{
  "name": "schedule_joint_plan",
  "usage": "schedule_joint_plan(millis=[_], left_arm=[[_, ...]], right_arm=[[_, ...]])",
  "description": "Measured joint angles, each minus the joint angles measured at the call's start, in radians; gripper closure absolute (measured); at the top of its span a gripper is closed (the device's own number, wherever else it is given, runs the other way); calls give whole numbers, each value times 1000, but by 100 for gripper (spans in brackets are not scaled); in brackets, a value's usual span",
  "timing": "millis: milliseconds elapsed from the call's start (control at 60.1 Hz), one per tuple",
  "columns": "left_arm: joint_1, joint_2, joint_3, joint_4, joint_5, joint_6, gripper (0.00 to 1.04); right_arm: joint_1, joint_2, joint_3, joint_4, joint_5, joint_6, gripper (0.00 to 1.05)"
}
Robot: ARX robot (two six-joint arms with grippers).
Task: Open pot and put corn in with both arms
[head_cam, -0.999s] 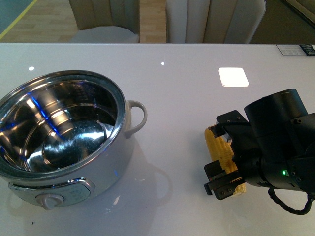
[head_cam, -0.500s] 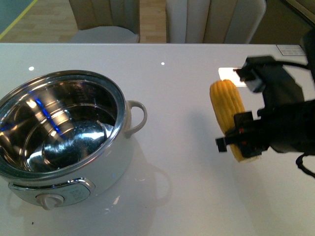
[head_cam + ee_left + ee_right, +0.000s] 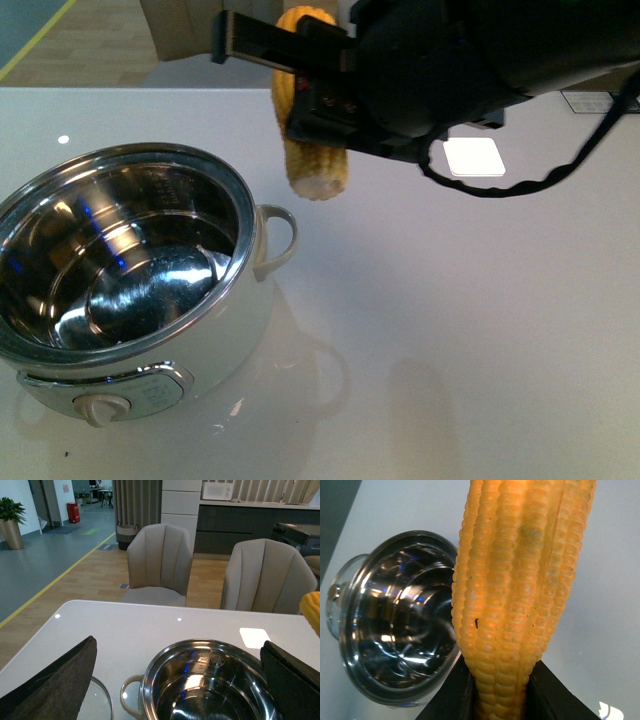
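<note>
The pot (image 3: pixel 243 215) stands open at the table's left, its steel inside bare. My right gripper (image 3: pixel 312 95) is shut on the corn (image 3: pixel 316 168) and holds it upright in the air, just beyond and right of the pot's loop handle (image 3: pixel 280 240). In the right wrist view the corn (image 3: pixel 520 580) fills the space between the black fingers (image 3: pixel 452 697), with the pot (image 3: pixel 350 630) lower down beside it. My left gripper (image 3: pixel 175 680) hangs open short of the pot. The corn's tip (image 3: pixel 312 610) shows at that view's edge.
A glass lid (image 3: pixel 100 700) lies on the table beside the pot, on the side away from the corn. A bright white square (image 3: pixel 472 156) marks the table behind my right arm. Two grey chairs (image 3: pixel 160 560) stand past the table's far edge.
My right gripper has lifted the corn off the table at the right and carried it up and left, close to the pot. The pot has not moved.
</note>
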Motion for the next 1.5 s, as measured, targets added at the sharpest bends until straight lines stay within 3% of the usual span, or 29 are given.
schedule_joint_plan(millis=[633,1132,1299,1499], left_arm=[[0,0,0,0,0,0,7],[0,0,0,0,0,0,7],[0,0,0,0,0,0,7],[0,0,0,0,0,0,7]], right_arm=[[151,272,280,-106,18,146,90],[194,380,365,-162,-13,155,90],[196,396,376,-168,-19,156,58],[190,396,380,-152,-34,171,26]])
